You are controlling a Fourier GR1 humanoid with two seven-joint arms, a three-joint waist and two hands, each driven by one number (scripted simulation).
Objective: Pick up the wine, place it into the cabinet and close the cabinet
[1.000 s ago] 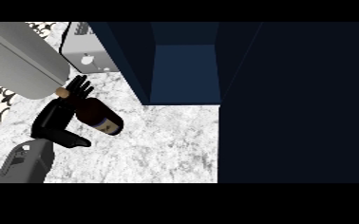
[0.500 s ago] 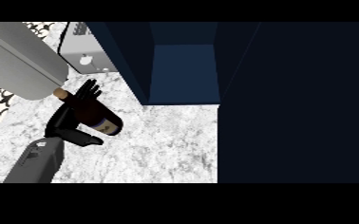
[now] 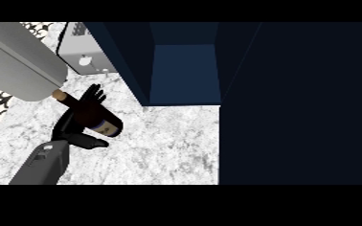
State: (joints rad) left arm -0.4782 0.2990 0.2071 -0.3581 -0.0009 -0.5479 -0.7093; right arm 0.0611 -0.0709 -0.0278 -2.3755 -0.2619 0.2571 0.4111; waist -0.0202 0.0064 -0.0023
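Wine (image 3: 96,116), a dark bottle with a pale label near its base and a tan cork end, lies tilted across the marbled tabletop (image 3: 170,148) at the left of the head view. Its cork end points up and to the left, close to the big grey cylinder (image 3: 28,62) that crosses the upper left corner, and its base points down and to the right. The left hand (image 3: 74,124) is open around the bottle: the black fingers (image 3: 92,95) reach up along the far side of its neck and shoulder, and the thumb (image 3: 92,142) curls in below the body, so the bottle sits between them. The bottle hides part of the hand. A grey forearm (image 3: 42,165) runs from the hand down to the lower left edge. Whether the bottle touches the tabletop or is just off it cannot be told from this view.

Right of the bottle and apart from it stands the cabinet (image 3: 184,72), dark blue, its open compartment showing as a lighter blue panel. A light grey box with a round knob (image 3: 84,57) sits between the cylinder and the cabinet's left wall. The right side of the view is a broad dark surface.
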